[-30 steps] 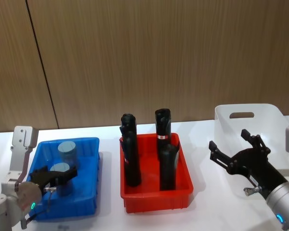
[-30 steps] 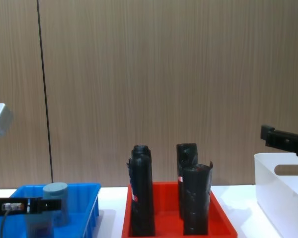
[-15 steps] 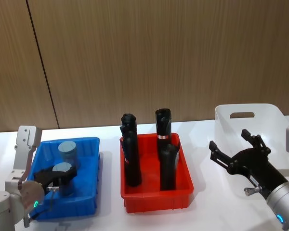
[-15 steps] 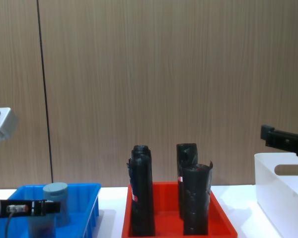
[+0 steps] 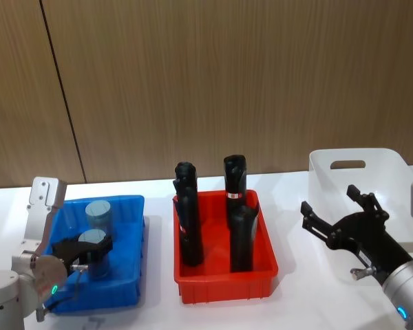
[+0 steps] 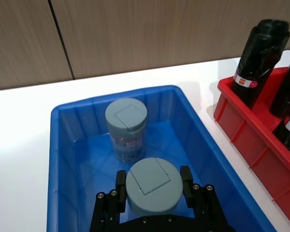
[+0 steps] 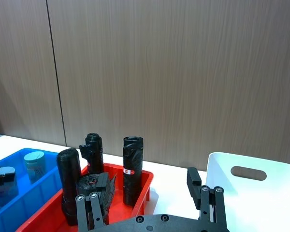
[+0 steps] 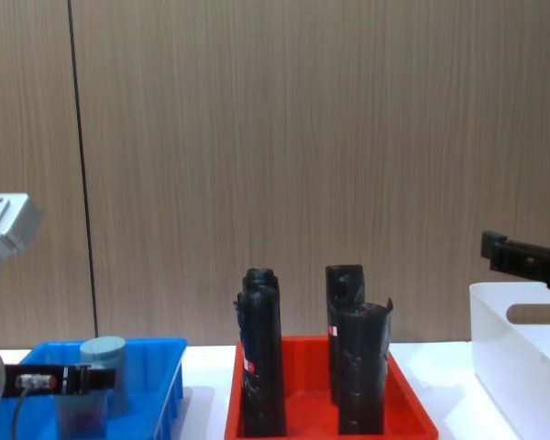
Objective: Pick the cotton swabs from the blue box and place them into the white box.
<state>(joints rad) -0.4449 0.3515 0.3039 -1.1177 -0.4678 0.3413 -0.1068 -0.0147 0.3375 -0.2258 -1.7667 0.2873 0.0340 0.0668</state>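
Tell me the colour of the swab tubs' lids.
The lids are pale grey-blue, clearest in left wrist view.

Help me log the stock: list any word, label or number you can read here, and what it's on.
No text is legible.
Red-and-white band on the black rolls: too small to read.
Colourful label on the rear cotton swabs tub: blurred, unreadable.

A white table [image 5: 157, 295] carries three containers set in a row from side to side. The blue box [image 5: 103, 301] sits toward the table's left edge. The red tray [image 5: 224, 287] stands at the middle, just beside the blue box, with a narrow strip of bare tabletop between them. The white box [image 5: 389, 172] rests near the right edge, set apart from the red tray by a wider stretch of bare surface.
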